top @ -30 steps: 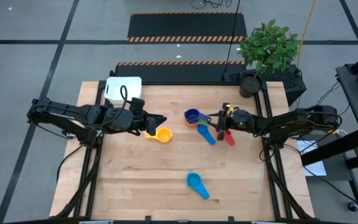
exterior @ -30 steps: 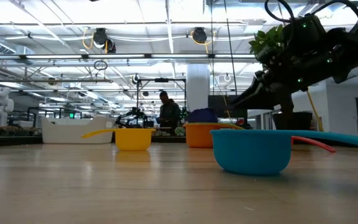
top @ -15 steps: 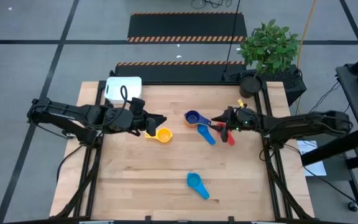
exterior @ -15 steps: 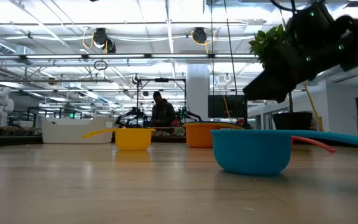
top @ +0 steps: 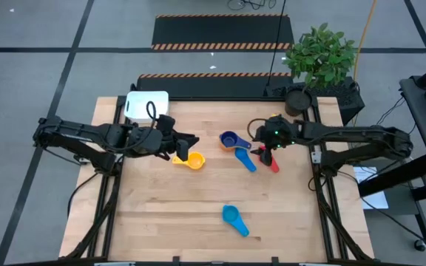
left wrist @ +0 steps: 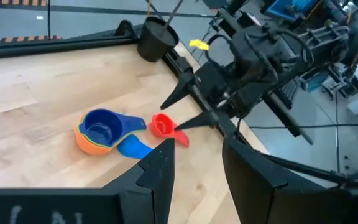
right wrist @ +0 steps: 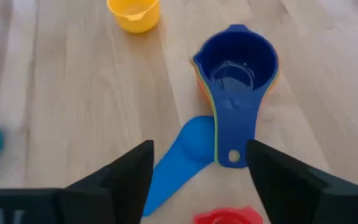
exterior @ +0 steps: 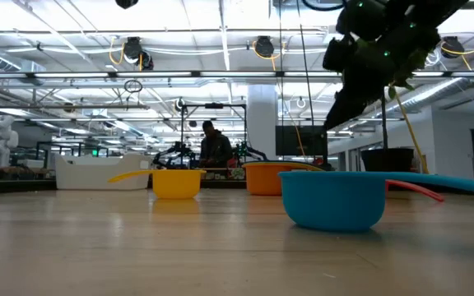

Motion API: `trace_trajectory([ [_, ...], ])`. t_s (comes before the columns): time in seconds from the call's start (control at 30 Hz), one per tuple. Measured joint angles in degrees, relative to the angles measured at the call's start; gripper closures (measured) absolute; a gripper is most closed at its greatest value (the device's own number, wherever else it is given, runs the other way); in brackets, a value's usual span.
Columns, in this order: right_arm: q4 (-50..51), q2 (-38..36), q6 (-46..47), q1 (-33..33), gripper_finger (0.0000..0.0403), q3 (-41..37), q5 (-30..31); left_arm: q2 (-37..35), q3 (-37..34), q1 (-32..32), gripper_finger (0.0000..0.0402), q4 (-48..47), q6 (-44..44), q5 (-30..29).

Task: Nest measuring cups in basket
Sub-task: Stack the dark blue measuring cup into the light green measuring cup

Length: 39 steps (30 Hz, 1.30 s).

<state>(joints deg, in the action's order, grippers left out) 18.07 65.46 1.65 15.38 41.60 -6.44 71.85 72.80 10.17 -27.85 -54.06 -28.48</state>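
no readable writing; both arms reach in low over the table (top: 161, 222).
right gripper (top: 260, 145) open, empty, just above the dark blue cup stack (top: 230, 139); left gripper (top: 191, 141) part open, empty, yellow cup (top: 193, 159) just below it.

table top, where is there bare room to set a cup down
Bare wood lies between the yellow cup and the lone light blue cup near the front edge, and along the front left of the table. It is crowded around the nested dark blue stack, under the right gripper.
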Motion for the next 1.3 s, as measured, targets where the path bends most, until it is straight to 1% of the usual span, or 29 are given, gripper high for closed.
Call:
trace_trajectory([
  [0.13, -2.0, 4.6, -1.1, 0.2, 0.0104, 0.0, 0.4, 0.4, -0.1, 0.0, 0.0266, -0.3, -0.5, 0.1],
  [0.27, -5.1, 8.6, -1.2, 0.2, 0.0083, 0.0, 1.9, 1.2, 0.0, 1.0, 0.0266, 0.0, -0.7, 0.1],
  [0.57, -12.1, 16.1, -3.9, 1.9, 0.0081, 0.0, 1.9, 3.7, 0.1, 3.1, 0.0266, 1.4, -1.2, -0.1],
  [0.73, -13.4, 18.1, -4.0, 3.3, 0.0086, 0.0, 1.8, 4.3, -0.1, 4.3, 0.0266, 1.3, -2.2, -0.1],
  [0.87, -13.4, 18.3, -4.1, 4.3, 0.0089, 0.0, 0.2, 4.5, -0.1, 5.0, 0.0266, 0.9, -2.0, 0.0],
  [0.97, -13.3, 18.3, -4.5, 4.7, 0.0109, 0.0, 0.1, 4.4, -0.1, 5.0, 0.0266, 0.9, -1.7, -0.1],
  [1.1, -13.4, 18.3, -5.5, 5.1, 0.0159, 0.0, -2.7, 4.5, -0.1, 4.6, 0.0266, 0.7, -0.3, -0.1],
  [1.2, -13.3, 18.3, -5.4, 5.1, 0.0196, 0.0, -2.8, 4.4, -0.1, 4.1, 0.0266, 0.6, 0.4, -0.1],
  [1.3, -13.3, 18.3, -5.4, 5.1, 0.0222, 0.0, -2.7, 4.4, -0.1, 3.7, 0.0266, 0.7, 0.5, -0.1],
])
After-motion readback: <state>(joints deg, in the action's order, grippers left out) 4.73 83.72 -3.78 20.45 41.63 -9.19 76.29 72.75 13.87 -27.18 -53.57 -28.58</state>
